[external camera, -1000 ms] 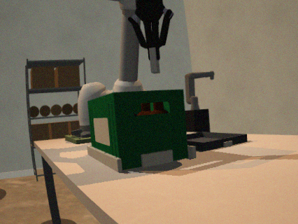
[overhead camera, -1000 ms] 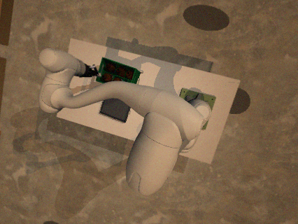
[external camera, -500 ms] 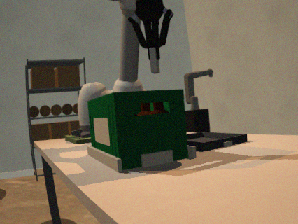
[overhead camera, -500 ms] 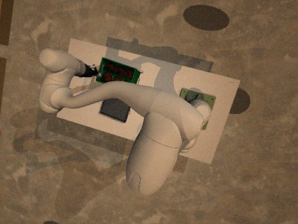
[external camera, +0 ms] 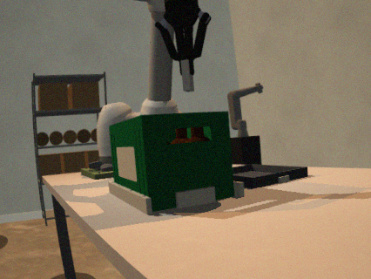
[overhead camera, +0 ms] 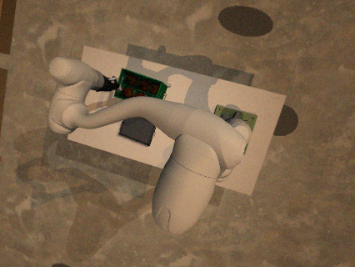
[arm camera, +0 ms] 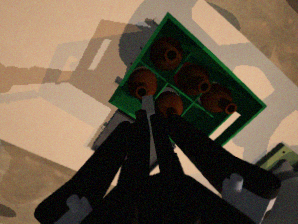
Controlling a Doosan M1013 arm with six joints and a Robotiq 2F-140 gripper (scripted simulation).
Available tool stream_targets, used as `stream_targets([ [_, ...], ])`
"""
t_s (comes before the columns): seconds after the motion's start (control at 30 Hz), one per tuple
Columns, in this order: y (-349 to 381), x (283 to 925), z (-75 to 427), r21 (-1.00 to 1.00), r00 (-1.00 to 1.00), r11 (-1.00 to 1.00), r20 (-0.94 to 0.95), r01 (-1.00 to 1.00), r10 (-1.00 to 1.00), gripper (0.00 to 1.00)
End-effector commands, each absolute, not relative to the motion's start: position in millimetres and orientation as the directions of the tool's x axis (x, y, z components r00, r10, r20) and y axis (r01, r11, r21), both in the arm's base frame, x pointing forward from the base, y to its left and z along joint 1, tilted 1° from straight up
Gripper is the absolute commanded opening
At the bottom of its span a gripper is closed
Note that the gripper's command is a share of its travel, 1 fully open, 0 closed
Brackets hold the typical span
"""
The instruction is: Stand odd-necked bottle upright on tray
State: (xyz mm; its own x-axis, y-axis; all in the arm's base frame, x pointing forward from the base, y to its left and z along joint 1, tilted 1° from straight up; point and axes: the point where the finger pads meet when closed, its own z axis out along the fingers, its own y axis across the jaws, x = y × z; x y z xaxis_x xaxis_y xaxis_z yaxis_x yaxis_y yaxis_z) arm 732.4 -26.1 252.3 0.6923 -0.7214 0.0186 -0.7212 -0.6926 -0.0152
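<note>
Spanning mottled brown floor (overhead camera: 292, 217), pale table (external camera: 261, 235); shelf rack (external camera: 35, 131) behind

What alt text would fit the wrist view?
The shut, empty gripper points down at a green crate holding five brown bottles, their mouths facing the camera. The crate sits on a tan table.
</note>
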Motion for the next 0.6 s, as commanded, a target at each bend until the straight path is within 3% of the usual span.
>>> stream_targets([
  [0.0,-47,696,254,-0.016,0.693,-0.693,0.018,-0.721,-0.721,0.0],
  [0.57,-100,563,247,-0.016,0.693,-0.693,0.019,-0.721,-0.721,0.0],
])
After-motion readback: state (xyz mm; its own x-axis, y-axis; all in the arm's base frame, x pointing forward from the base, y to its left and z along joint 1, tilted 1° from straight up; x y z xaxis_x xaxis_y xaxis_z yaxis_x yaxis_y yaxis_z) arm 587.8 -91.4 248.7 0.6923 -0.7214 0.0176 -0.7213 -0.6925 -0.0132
